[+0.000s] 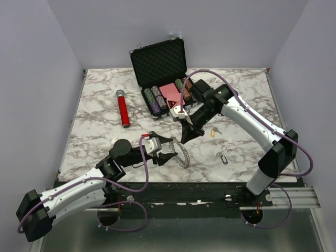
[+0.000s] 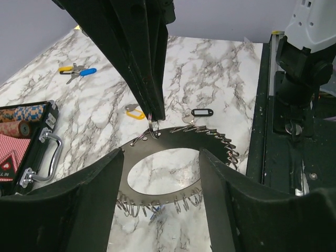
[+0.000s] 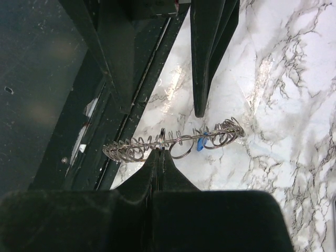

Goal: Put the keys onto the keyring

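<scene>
The keyring (image 2: 173, 140), a flat silver ring fringed with small wire loops, stands tilted near the table's front (image 1: 182, 153). My right gripper (image 3: 159, 149) reaches down from behind, shut on one small loop at its upper rim (image 2: 153, 125). My left gripper (image 2: 161, 155) faces the ring with its jaws apart, one finger in front of each side, and no contact shows. A blue tag (image 3: 201, 143) hangs among the loops. A yellow-tagged key (image 1: 213, 132) and a black-tagged key (image 1: 224, 158) lie to the right. In the left wrist view, a yellow-and-blue tagged pair (image 2: 77, 70) lies further off.
An open black case (image 1: 160, 65) with poker chips and cards stands at the back centre, and its handle (image 2: 44, 152) shows in the left wrist view. A red cylinder (image 1: 124, 109) lies to the case's left. The table's front edge (image 1: 173, 182) runs just in front of the keyring.
</scene>
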`<control>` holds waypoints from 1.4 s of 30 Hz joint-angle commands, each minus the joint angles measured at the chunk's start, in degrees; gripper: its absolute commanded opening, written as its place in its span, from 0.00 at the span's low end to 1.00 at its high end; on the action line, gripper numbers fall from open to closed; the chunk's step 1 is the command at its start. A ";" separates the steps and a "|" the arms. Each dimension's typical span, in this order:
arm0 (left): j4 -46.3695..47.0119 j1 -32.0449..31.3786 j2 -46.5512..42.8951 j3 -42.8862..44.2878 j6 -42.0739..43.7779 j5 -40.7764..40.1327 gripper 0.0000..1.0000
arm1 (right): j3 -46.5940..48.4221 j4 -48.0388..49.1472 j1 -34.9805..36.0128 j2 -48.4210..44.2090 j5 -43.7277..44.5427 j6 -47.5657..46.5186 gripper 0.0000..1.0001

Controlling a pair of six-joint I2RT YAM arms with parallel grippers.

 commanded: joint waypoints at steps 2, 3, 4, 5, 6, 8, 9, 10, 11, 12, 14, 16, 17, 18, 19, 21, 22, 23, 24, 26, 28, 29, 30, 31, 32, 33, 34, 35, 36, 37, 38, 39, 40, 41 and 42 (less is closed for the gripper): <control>1.58 0.27 1.92 2.91 1.12 -1.08 0.60 | -0.47 -3.82 0.26 0.08 -3.46 -1.67 0.01; 1.93 0.27 2.18 3.09 1.03 -1.26 0.60 | -0.47 -3.82 0.35 0.17 -3.55 -1.76 0.01; 2.28 0.27 2.53 3.26 0.86 -1.17 0.60 | -0.39 -3.91 0.26 0.17 -3.63 -1.76 0.01; 2.54 0.27 2.89 3.53 0.68 -1.08 0.58 | -0.56 -3.91 0.35 0.17 -3.63 -1.85 0.01; 2.81 0.27 3.24 3.62 0.33 -0.91 0.56 | -0.56 -3.91 0.35 0.17 -3.63 -1.85 0.01; 3.42 0.27 3.85 3.70 -0.28 -0.04 0.56 | -0.56 -3.82 0.26 0.08 -3.63 -1.85 0.01; 3.77 0.18 4.20 3.70 -0.72 0.32 0.56 | -0.65 -3.82 0.35 0.08 -3.72 -1.85 0.01; 4.04 0.27 4.47 3.70 -1.07 0.50 0.54 | -0.56 -3.82 0.26 0.08 -3.64 -1.85 0.01; 4.22 0.27 4.64 3.79 -1.25 0.93 0.51 | -0.56 -3.82 0.35 -0.01 -3.63 -1.85 0.01; 4.30 0.27 4.91 3.79 -1.43 1.02 0.48 | -0.65 -3.82 0.35 -0.09 -3.63 -1.85 0.01; 4.83 0.27 5.17 3.79 -1.87 1.11 0.45 | -0.65 -3.73 0.35 -0.10 -3.72 -1.85 0.01; 5.36 0.27 5.52 3.79 -1.95 1.11 0.44 | -0.65 -3.73 0.35 -0.18 -3.81 -1.76 0.01; 5.62 0.27 5.79 4.05 -1.87 1.11 0.41 | -0.74 -3.73 0.35 -0.10 -3.81 -1.76 0.01; 5.80 0.27 5.79 4.06 -1.95 1.03 0.38 | -0.74 -3.82 0.35 -0.10 -3.98 -1.85 0.01; 6.06 0.27 5.96 4.06 -3.43 1.03 0.38 | -0.74 -3.82 0.35 -0.10 -3.99 -1.85 0.01; 6.67 0.27 6.23 4.23 -3.71 1.11 0.38 | -0.82 -3.73 0.35 -0.10 -3.99 -1.76 0.01; 6.94 0.27 6.32 4.14 -3.97 1.03 0.34 | -0.91 -3.73 0.35 -0.10 -4.16 -1.76 0.01; 7.03 0.27 6.49 4.14 -4.06 1.03 0.31 | -0.91 -3.73 0.35 -0.10 -4.16 -1.76 0.01; 7.20 0.27 6.67 4.32 -4.24 0.94 0.29 | -1.00 -3.73 0.26 -0.01 -4.16 -1.85 0.01; 7.38 0.27 7.02 4.23 -4.41 1.03 0.26 | -0.91 -3.73 0.26 -0.01 -4.16 -1.76 0.01; 7.56 0.27 7.28 4.14 -4.59 1.11 0.23 | -0.91 -3.82 0.35 0.08 -4.25 -1.85 0.01; 7.47 0.27 7.28 4.23 -4.50 1.11 0.22 | -0.74 -3.82 0.35 0.08 -4.34 -1.85 0.01; 7.47 0.27 7.37 4.32 -4.50 1.20 0.22 | -0.82 -3.82 0.26 0.08 -4.43 -1.85 0.01; 7.29 0.27 7.46 4.32 -4.42 1.29 0.22 | -0.74 -3.82 0.26 0.08 -4.43 -1.85 0.01; 7.21 0.27 7.46 4.32 -4.42 1.29 0.22 | -0.82 -3.82 0.26 0.08 -4.43 -1.85 0.01; 6.86 0.27 7.46 4.41 -4.33 1.38 0.23 | -0.82 -3.82 0.35 0.08 -4.51 -1.85 0.01; 6.77 0.27 7.55 4.32 -4.33 1.38 0.23 | -0.82 -3.82 0.26 0.08 -4.51 -1.85 0.01; 6.50 0.27 7.72 4.49 -4.24 1.55 0.22 | -0.74 -3.91 0.26 0.08 -4.51 -1.85 0.01; 6.33 0.27 7.72 4.67 -4.15 1.64 0.22 | -0.82 -4.00 0.35 0.08 -4.51 -1.85 0.01; 6.07 0.27 7.81 4.67 -3.98 1.81 0.22 | -0.74 -3.91 0.35 0.08 -4.51 -1.85 0.01; 5.80 0.27 7.81 4.85 -3.98 1.73 0.22 | -0.74 -3.91 0.35 0.08 -4.60 -1.85 0.01; 5.45 0.18 7.90 4.93 -3.80 1.82 0.22 | -0.74 -3.91 0.26 -0.01 -4.51 -1.85 0.01; 5.27 0.27 7.99 4.94 -3.63 1.82 0.21 | -0.82 -3.91 0.35 -0.01 -4.60 -1.85 0.01; 4.92 0.27 8.07 5.20 -3.54 1.82 0.19 | -0.74 -3.91 0.35 -0.01 -4.51 -1.85 0.01; 4.75 0.27 8.16 5.37 -3.45 1.99 0.17 | -0.82 -3.91 0.26 -0.01 -4.69 -1.85 0.01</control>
